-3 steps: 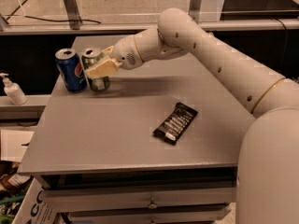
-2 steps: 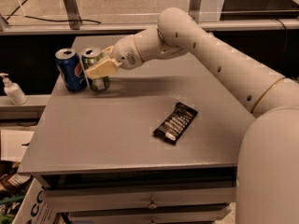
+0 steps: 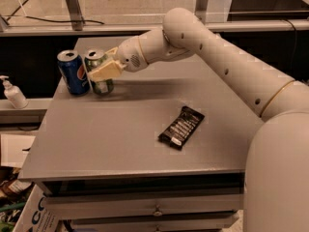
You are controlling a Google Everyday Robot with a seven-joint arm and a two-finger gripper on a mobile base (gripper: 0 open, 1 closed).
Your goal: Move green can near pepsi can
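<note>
I see the gripper (image 3: 100, 67) at the table's (image 3: 116, 134) far left, jaws opening at the green can (image 3: 103, 86), which stands upright just right of the pepsi can (image 3: 73, 74).

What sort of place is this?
Likely an office kitchenette or lab: a grey drawer cabinet with a snack bar, a soap dispenser beside it. The tool is at the green can, next to the pepsi can.

The cream-white tubular arm (image 3: 227, 57), dotted with dark holes and gold-banded, is tapering to a pale yellow pincer (image 3: 101, 70) at the far left of the tabletop (image 3: 120, 144).
</note>
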